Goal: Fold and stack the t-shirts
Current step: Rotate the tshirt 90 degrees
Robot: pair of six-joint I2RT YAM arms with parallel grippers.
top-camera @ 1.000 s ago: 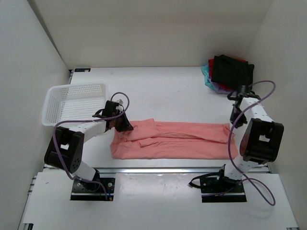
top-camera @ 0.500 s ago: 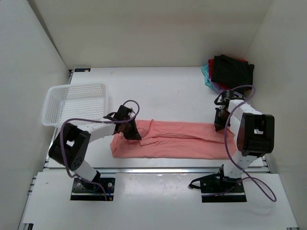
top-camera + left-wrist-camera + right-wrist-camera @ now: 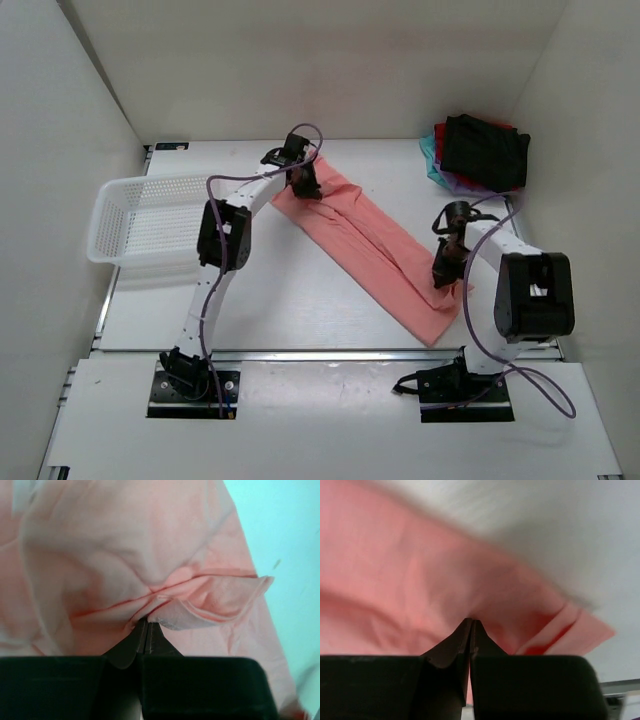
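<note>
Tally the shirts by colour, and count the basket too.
salmon-pink shirt: 1
black shirt: 1
red shirt: 1, only an edge shows
teal shirt: 1, only an edge shows
purple shirt: 1, only an edge shows
white basket: 1
Total: 6

White mesh basket [image 3: 155, 183] (open side up) sits on the table's [image 3: 290, 300] left side

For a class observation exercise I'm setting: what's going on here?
Two robot arms hold a salmon-pink t-shirt stretched diagonally over the table. The left end effector is shut on its far end, the right end effector close to its near end. Folded shirts sit stacked in the far right corner.
</note>
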